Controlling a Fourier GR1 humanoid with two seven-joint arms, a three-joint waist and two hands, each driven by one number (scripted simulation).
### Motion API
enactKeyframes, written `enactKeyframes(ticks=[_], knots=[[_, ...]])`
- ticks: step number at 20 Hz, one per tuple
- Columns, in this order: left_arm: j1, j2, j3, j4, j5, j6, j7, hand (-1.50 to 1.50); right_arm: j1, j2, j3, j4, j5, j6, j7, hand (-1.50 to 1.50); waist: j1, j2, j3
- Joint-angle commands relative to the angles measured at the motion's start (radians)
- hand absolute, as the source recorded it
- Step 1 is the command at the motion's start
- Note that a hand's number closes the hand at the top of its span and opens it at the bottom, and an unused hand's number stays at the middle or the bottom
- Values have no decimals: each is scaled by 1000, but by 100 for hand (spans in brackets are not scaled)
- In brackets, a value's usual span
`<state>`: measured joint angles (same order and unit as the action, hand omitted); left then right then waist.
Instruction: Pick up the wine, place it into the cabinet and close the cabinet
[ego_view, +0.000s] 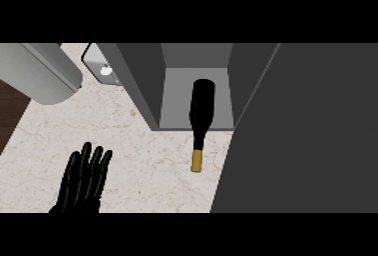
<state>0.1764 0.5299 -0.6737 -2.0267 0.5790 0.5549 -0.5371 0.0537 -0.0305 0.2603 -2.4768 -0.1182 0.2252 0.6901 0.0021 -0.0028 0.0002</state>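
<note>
A dark wine bottle (201, 107) with a gold-capped neck lies on its side. Its body rests inside the open grey cabinet (140, 85), on the cabinet's floor. Its neck sticks out over the marble counter (140, 150) toward me. My left hand (83, 180) is open at the lower left, fingers straight and pointing up, well apart from the bottle. No right hand shows. The large dark grey panel (303, 135) filling the right side looks like the cabinet's open door.
A grey cylindrical thing (44, 72) lies at the upper left. Behind it, a small white object (105, 70) sits beside the cabinet's left wall. Dark floor shows past the counter's left edge.
</note>
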Motion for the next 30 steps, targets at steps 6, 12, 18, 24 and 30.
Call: enactKeyframes(ticks=[6,12,18,24,30], knots=[[130,130,239,-44,143,-167,-42,-150,104,30,187,-126,-112,-49,143,150,5,-1,-2],[237,181,339,-98,194,-250,-55,-150,16,31,371,-94,11,-31,90,150,15,-3,-1],[265,217,471,-74,255,-319,-24,-150,10,30,641,-79,171,-155,107,150,4,-6,-2],[238,221,522,-13,277,-388,-14,-150,-67,28,726,-20,201,-299,77,150,3,-7,-3],[215,232,581,56,322,-468,1,-150,-199,28,766,75,285,-443,23,150,5,-6,-4]])
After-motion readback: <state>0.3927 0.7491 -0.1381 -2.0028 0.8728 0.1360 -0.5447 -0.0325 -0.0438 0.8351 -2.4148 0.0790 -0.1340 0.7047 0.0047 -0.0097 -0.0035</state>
